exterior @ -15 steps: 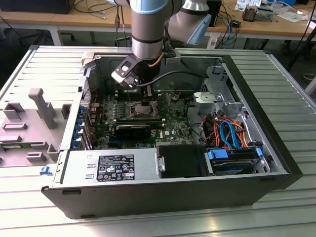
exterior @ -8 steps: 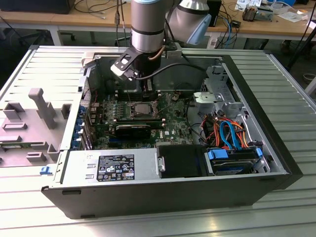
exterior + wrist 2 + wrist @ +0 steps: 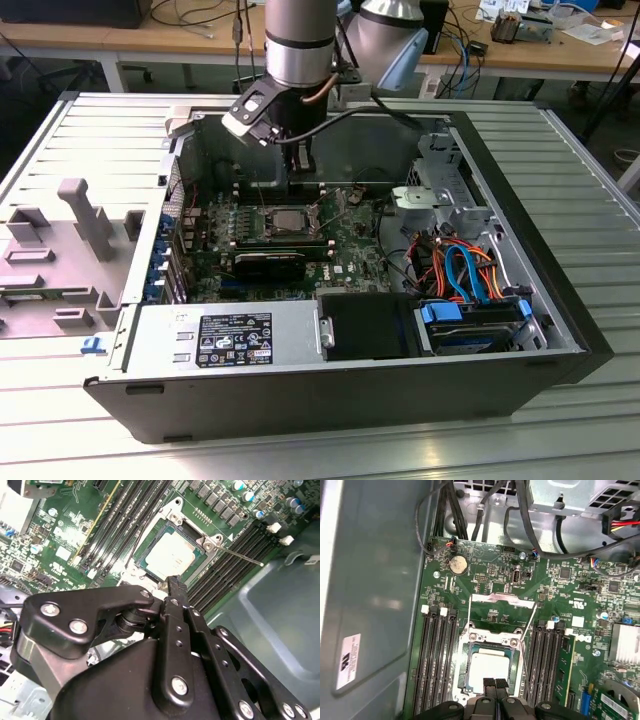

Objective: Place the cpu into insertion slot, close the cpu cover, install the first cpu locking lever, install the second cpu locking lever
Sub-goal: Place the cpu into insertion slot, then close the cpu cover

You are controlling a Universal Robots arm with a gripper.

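Hovering end effector (image 3: 495,684): fingers pressed together with nothing between them, tips just above one edge of the cpu in both wrist views
cpu (image 3: 490,667): lying flat in the insertion slot (image 3: 467,654), dull silver top facing up
cpu cover (image 3: 504,599): swung open, clear of the slot, standing at the side of the socket away from the end effector, with green board showing through its cutout
locking lever (image 3: 241,558): thin metal rod, unlatched, slanting out from a corner of the socket over the black memory slots (image 3: 227,567)
motherboard (image 3: 570,580): green, lying inside the open computer case (image 3: 300,400)
worktop (image 3: 560,440): ribbed metal, carrying the case
arm (image 3: 298,40): reaching down into the case over the socket in the exterior view
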